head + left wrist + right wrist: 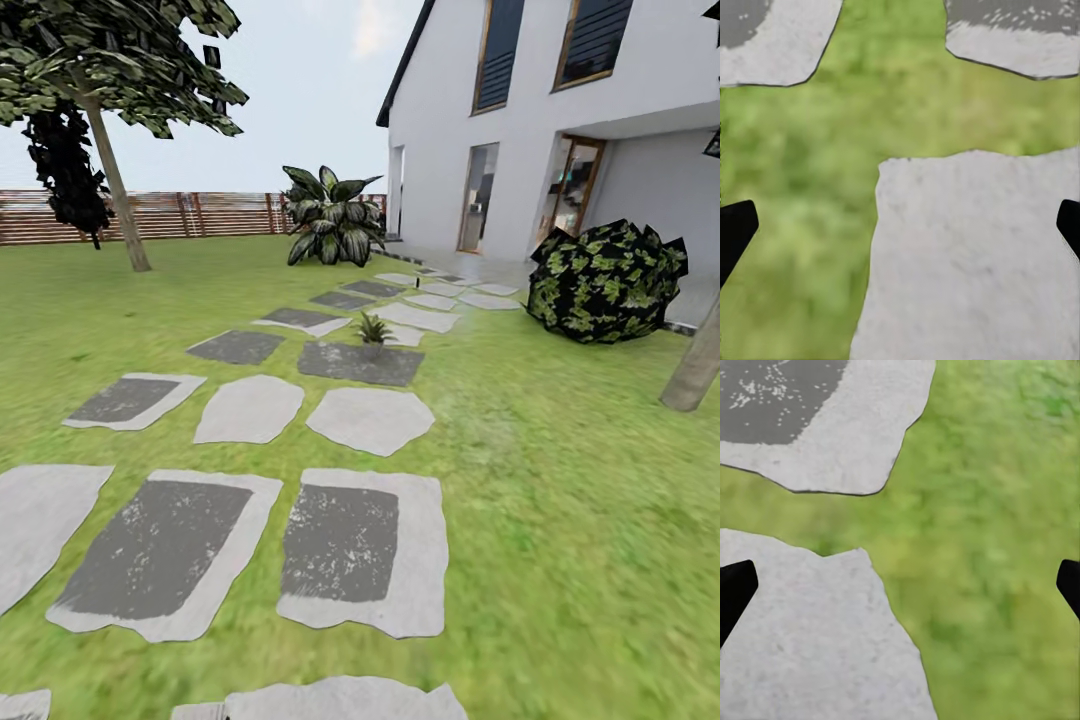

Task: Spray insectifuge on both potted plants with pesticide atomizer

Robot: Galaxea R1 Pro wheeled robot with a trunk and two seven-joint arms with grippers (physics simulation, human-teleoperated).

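In the left wrist view my left gripper [900, 229] is open, its dark fingertips [733, 229] wide apart over a pale stepping stone [975, 255] and grass, nothing between them. My right gripper [900, 589] is open too, with its fingertips [733, 589] above another pale stone [802, 637] and lawn. The head view looks over the garden lawn [560, 480] and a path of grey stepping stones [360, 545] running toward the house. The pesticide atomizer is out of view.
A small spiky plant [373, 328] stands on the path. Further back are a large broad-leaved plant [333, 215], a dark shrub [605, 280] right, a tree [115, 180] left, a trunk [695, 365] at the right edge, the brown fence [190, 213] and the white house [560, 130].
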